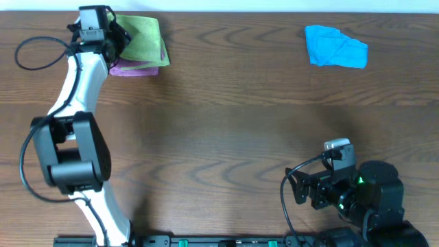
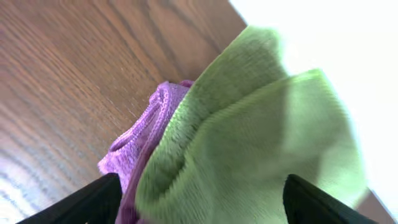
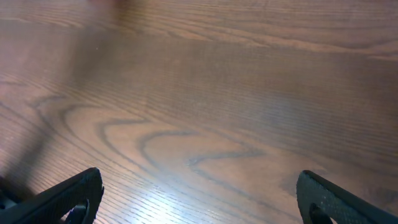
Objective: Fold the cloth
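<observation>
1. The cloth (image 1: 142, 36) lies at the worktop's (image 1: 226, 123) eleven o'clock, on top of a purple cloth (image 1: 134, 69).
2. The left gripper (image 2: 205, 208) stands spread wide, with the cloth below its fingers.
3. The right gripper (image 3: 205, 205), at five o'clock, gapes wide and is empty.

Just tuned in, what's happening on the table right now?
The left end effector is at the far left corner of the table, its jaws open above the lime-green cloth, which lies folded on top of a purple cloth. The right end effector is open over bare wood near its base, holding nothing. A crumpled blue cloth sits alone at the far right.
</observation>
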